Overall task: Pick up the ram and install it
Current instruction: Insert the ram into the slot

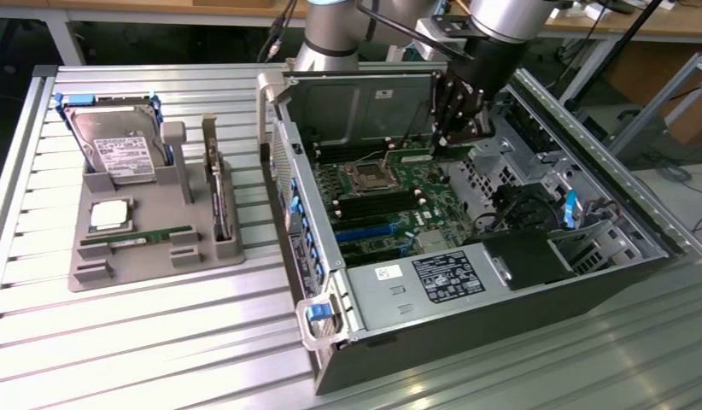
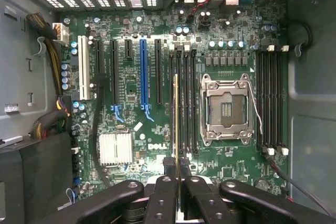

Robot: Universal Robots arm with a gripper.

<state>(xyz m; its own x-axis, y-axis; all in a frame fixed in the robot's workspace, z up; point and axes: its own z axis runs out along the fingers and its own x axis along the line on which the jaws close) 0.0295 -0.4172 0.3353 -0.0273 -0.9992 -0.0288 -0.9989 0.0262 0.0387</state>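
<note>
Pinching the ram (image 2: 175,109), the tool (image 2: 176,163) is nearly closed.

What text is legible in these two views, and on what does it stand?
"DELL": white print on the green motherboard, seen in the wrist view.
Black label on the grey metal plate in the case: too small to read.
Small white sticker on the same plate: too small to read.
White label on the silver hard drive: too small to read.
</note>
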